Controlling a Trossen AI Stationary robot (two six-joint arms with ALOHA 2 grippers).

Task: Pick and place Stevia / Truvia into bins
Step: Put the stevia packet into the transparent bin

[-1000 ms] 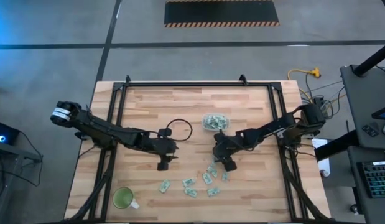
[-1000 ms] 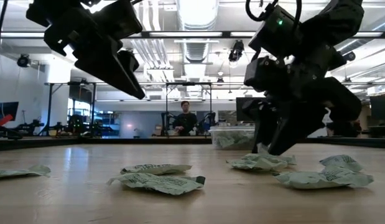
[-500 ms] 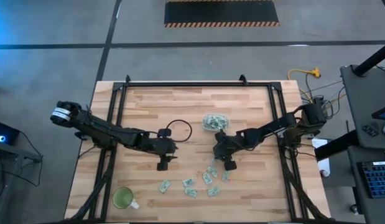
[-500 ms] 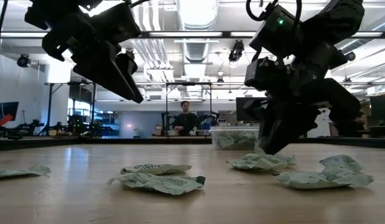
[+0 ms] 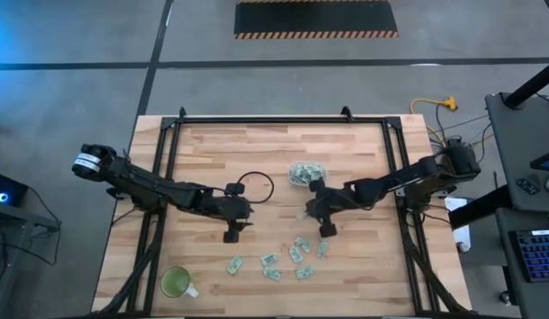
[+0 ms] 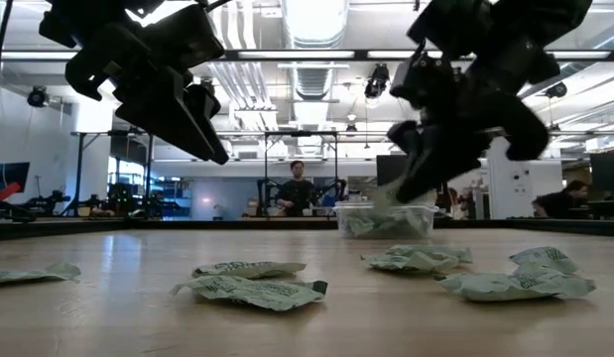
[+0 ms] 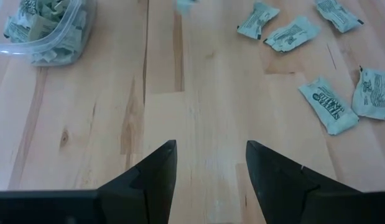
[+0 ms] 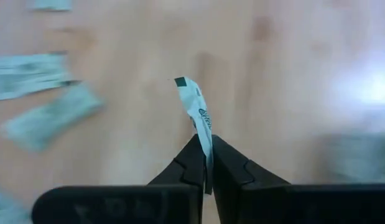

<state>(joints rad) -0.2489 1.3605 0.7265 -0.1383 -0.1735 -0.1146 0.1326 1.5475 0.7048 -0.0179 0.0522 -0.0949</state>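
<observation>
Several pale green sachets (image 5: 283, 259) lie flat on the wooden table near its front edge; they also show in the low view (image 6: 252, 288) and the left wrist view (image 7: 329, 104). The clear bin (image 5: 305, 173) holds several more sachets. My right gripper (image 5: 309, 213) hangs just in front of the bin, shut on one sachet (image 8: 195, 102). My left gripper (image 5: 230, 235) waits open above bare wood to the left of the loose sachets, its fingers (image 7: 158, 165) apart with nothing between them. My right gripper pinches one end (image 8: 208, 146) of the sachet between its two fingertips. The fingers slant down from the table's right side. The sachet sticks out beyond the fingertips, turned on edge and lifted clear of the table.
A green cup (image 5: 176, 282) stands at the near left corner. A black cable loop (image 5: 254, 184) hangs in the air by my left gripper. Black frame rails (image 5: 163, 159) run along the table's sides. A person (image 6: 299, 188) stands far behind the table.
My right gripper has shut on one sachet among those lying on the table. It has then risen and drawn a little toward the bin, lifting that sachet clear of the wood. The other sachets have stayed where they were.
</observation>
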